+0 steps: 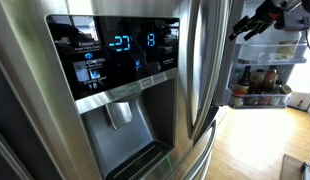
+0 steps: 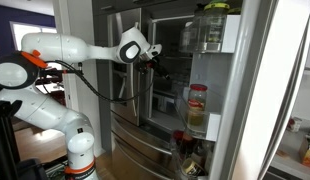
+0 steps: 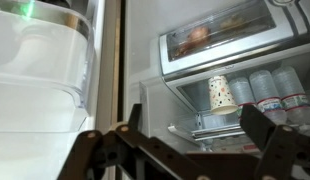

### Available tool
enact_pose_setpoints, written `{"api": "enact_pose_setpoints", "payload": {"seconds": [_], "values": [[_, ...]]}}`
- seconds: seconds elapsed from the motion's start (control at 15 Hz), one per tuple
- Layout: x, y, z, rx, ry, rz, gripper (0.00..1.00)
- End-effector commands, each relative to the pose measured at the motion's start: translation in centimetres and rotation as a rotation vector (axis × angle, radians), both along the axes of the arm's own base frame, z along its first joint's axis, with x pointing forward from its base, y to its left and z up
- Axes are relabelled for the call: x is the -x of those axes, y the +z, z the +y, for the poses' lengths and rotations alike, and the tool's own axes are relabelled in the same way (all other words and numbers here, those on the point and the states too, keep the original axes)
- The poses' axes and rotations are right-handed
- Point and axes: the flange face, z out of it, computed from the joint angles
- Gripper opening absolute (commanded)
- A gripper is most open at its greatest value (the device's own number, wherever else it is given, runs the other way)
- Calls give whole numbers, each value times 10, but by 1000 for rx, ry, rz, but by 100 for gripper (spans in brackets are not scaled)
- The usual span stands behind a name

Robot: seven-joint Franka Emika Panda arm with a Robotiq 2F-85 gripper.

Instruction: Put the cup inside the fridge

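The stainless-steel fridge (image 1: 200,70) has a black dispenser panel (image 1: 120,50) with blue digits, and its right door stands open. In the wrist view, a white paper cup with coloured dots (image 3: 220,92) stands on a shelf inside the white interior (image 3: 185,100), beside several clear bottles (image 3: 275,85). My gripper (image 3: 192,140) is open and empty, its two dark fingers spread in the foreground, short of the cup and not touching it. It also shows in both exterior views (image 1: 257,22) (image 2: 155,62), held at the fridge opening. The cup is not visible in the exterior views.
The open door (image 2: 230,90) carries shelves with a red-lidded jar (image 2: 197,105) and a container on top. Bottles and jars (image 1: 260,82) stand in a lower bin on the door. A white door bin (image 3: 40,75) fills the left of the wrist view. Wooden floor lies below.
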Motion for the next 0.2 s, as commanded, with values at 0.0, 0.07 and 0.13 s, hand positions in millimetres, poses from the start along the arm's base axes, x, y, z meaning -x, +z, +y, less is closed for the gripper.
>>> {"api": "enact_pose_setpoints", "payload": {"seconds": [0.0,0.07,0.13], "values": [[1,0,0,-1,-1,0,100],[1,0,0,-1,-1,-1,100],[1,-1,0,-1,-1,-1,100]]}}
